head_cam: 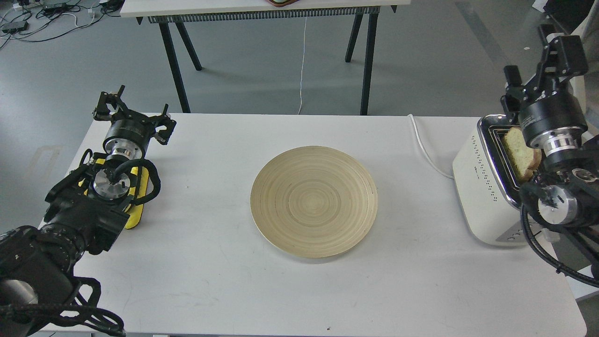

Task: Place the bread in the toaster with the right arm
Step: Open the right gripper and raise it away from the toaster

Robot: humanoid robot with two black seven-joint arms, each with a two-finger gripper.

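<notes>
One slice of bread is sitting tilted in the toaster, its upper half sticking out of the chrome top, and your right arm is crowding in right over it. The right gripper is pointing up and away beyond the toaster, dark, with its fingers spread apart; it is not touching the bread.

No brand or lettering is reading clearly on the toaster: you are looking at rows of dots on its cream side and some small buttons near its front corner, too small to make out. A white cord is trailing from it across the table.

The table is showing white with faint scuffs. A round bamboo plate is sitting at its centre, well apart from the toaster. On the far left, your left arm is lying low over a yellow piece, and the left gripper is spreading its fingers apart, holding nothing.

Beyond, grey floor is stretching out, a second table is standing on black legs, and cables are tangling in the upper left corner.
</notes>
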